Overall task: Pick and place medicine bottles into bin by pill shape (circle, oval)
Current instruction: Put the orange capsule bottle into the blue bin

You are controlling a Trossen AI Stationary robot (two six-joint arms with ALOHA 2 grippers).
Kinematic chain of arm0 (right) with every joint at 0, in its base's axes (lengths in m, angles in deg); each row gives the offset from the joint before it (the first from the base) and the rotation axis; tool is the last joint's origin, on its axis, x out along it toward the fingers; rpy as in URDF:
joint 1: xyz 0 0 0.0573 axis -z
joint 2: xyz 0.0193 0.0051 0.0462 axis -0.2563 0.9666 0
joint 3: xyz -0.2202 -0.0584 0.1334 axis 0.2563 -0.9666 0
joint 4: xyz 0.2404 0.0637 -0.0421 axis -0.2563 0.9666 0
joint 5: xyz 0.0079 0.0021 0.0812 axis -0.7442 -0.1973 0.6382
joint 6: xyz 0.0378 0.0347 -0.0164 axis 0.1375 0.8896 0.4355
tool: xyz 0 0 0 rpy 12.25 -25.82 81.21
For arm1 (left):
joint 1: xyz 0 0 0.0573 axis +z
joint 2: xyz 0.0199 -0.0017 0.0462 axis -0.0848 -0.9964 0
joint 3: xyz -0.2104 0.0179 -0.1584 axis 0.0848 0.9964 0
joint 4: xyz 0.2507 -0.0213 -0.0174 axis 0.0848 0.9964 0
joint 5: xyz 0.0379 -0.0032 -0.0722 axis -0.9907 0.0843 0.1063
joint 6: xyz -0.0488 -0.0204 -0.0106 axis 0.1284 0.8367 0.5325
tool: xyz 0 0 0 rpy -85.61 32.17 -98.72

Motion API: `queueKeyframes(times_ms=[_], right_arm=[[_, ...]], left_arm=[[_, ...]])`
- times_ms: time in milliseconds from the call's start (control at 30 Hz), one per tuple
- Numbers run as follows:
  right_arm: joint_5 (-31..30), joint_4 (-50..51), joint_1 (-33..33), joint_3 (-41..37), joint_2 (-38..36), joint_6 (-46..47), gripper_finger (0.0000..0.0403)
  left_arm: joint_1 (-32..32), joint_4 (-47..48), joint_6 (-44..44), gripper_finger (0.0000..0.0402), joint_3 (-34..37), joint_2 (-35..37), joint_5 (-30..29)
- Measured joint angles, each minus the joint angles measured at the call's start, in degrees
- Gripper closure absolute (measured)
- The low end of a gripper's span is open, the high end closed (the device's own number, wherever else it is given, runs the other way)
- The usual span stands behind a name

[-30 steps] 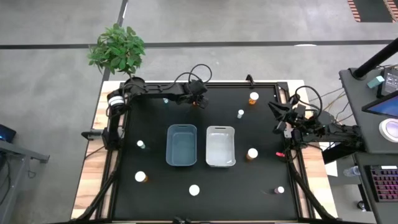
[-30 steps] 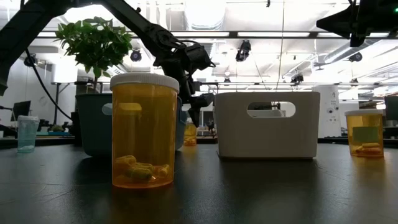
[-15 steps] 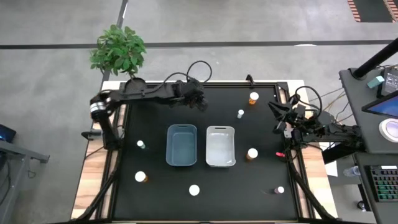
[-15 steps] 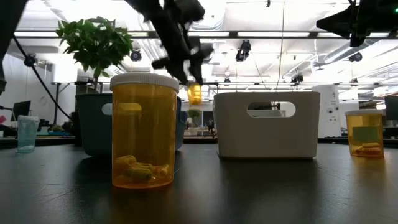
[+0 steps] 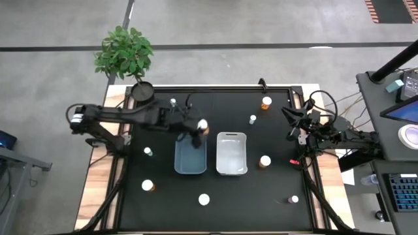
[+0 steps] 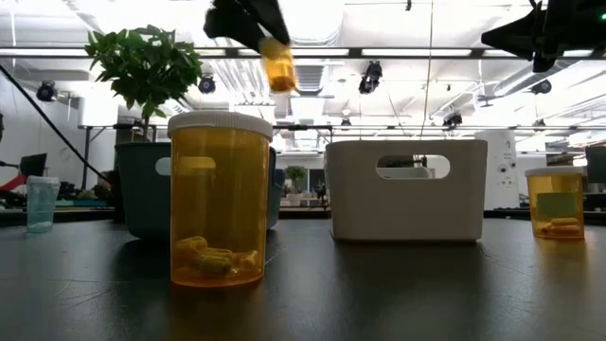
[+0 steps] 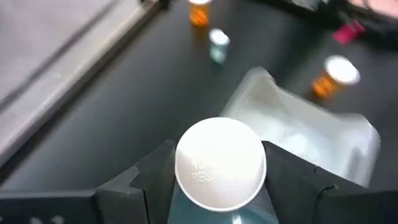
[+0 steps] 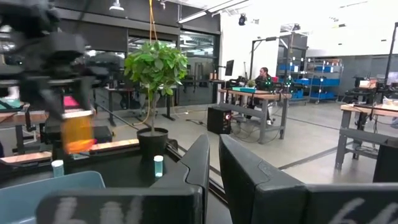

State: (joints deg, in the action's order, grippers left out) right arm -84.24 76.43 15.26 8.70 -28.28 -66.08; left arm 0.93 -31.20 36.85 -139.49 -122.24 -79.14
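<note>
The carried bottle [image 5: 203, 124], orange with a white cap, hangs pinched in the left hand [image 5: 198, 127] above the far rim of the blue bin [image 5: 191, 156]. Let go here, it could strike that rim and roll off across the bench [image 5: 261, 196], or tip into the white bin [image 5: 231, 154] just beside. Both bins look empty. The right hand [image 5: 292, 124] waits at the bench's right edge, fingers pressed together.

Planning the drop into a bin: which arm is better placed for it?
Left. Its tool holds an orange bottle above the blue bin's far rim; the right tool waits at the table's right edge.
</note>
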Motion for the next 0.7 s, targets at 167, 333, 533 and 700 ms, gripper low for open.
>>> queueKeyframes(times_ms=[167, 333, 533, 700], right_arm=[[0.0, 0.0, 0.0, 0.0, 0.1, 0.0, 0.0374], [0.0, 0.0, 0.0, 0.0, 0.1, 0.0, 0.0374], [0.0, 0.0, 0.0, 0.0, 0.1, 0.4, 0.0374], [0.0, 0.0, 0.0, 0.0, 0.1, 0.4, 0.0374]], left_arm=[[-5.6, 4.7, 5.8, 0.0211, 1.4, 0.4, 2.6], [-8.8, 5.8, 9.4, 0.0211, 4.0, 0.2, 2.1], [-9.1, 3.1, 13.7, 0.0211, 11.4, 0.1, 0.9], [-7.6, -3.3, 16.2, 0.021, 18.2, 0.1, -1.4]])
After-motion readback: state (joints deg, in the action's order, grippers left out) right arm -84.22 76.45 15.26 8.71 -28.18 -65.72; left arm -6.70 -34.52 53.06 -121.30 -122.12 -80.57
